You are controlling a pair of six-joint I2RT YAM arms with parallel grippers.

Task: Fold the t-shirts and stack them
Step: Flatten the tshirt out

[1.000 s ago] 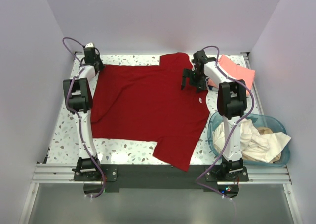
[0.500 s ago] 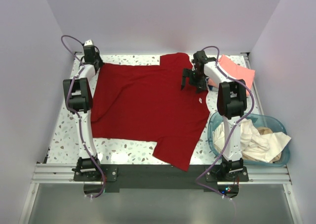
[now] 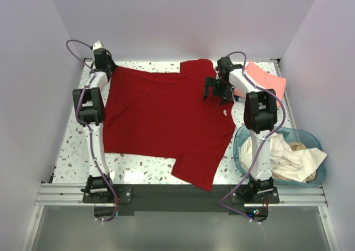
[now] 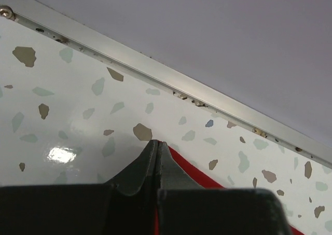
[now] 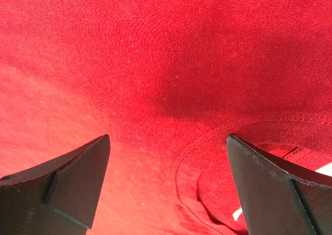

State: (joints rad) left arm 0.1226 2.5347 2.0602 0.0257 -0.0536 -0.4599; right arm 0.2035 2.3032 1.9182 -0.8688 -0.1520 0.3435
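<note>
From above, the dark red t-shirt [image 3: 166,118] lies spread flat over most of the speckled table [image 3: 75,146], with one sleeve reaching toward the near edge. Its small white neck label [image 3: 226,113] shows on the right side, too small for any writing to be read. The left claw [image 3: 104,67] sits at the shirt's far left corner, and the right claw [image 3: 212,93] hangs over the cloth near the collar, just beyond the label. A salmon-pink t-shirt [image 3: 267,79] lies at the far right corner, partly behind the right arm. Cream-white t-shirts [image 3: 285,157] are heaped in the teal basket [image 3: 312,134] at the near right. At the left wrist, the two black fingers are pressed together at their tips with a sliver of red cloth between them, so this claw is pinching the shirt's edge. The red hem runs away to the right, over the terrazzo and below a metal rail [image 4: 155,75]. At the right wrist, the fingers stand wide apart and hold nothing, with red fabric filling the view beneath them. The curved collar seam [image 5: 207,139] lies between them, and the white label at the lower right edge bears no print that can be made out.
</note>
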